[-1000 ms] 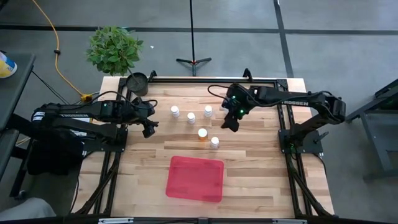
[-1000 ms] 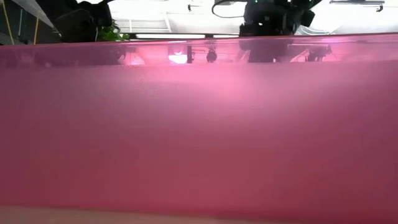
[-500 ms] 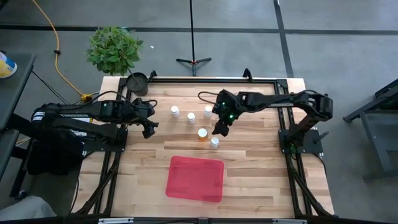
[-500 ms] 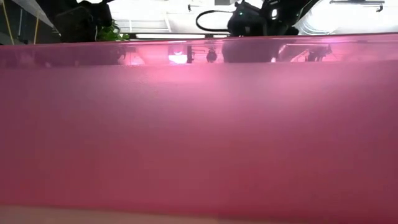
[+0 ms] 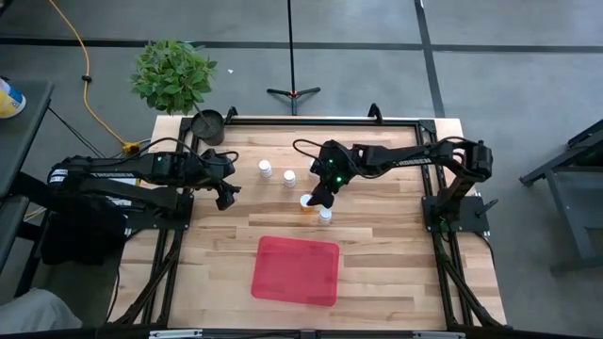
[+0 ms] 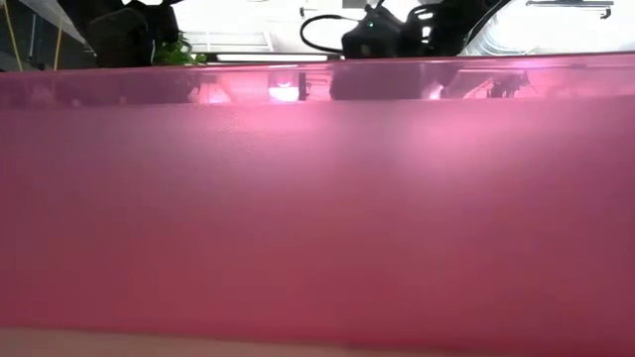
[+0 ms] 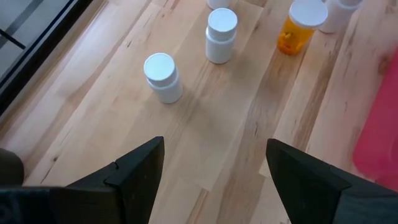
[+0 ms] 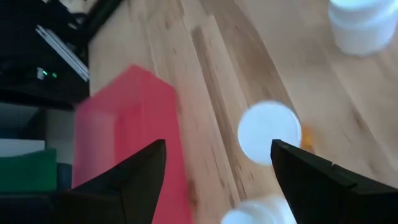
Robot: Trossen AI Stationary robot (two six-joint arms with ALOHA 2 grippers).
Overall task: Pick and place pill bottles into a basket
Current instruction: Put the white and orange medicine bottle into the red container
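Observation:
The red basket [image 5: 297,271] lies flat near the table's near edge; its wall [image 6: 317,198] fills the low view. Three white pill bottles [image 5: 265,169] [image 5: 289,177] stand upright at the far middle. The orange bottle [image 5: 306,203] and a white one [image 5: 325,217] stand nearer the basket. My right gripper [image 5: 317,200] is open just above and beside the orange bottle, whose white cap [image 8: 268,132] shows ahead of the fingers [image 8: 217,186]. My left gripper [image 5: 226,197] is open and empty at the table's left [image 7: 214,155].
A small dark round pot [image 5: 207,124] stands at the far left corner, with a green plant [image 5: 172,75] growing in it. Black frame rails run along the table's left, right and far sides. Bare wood lies between the bottles and the basket.
My right gripper has gone toward the table's left and near edges, from beside the far bottles to just over the orange bottle, staying open. The bottles and the basket have kept their places.

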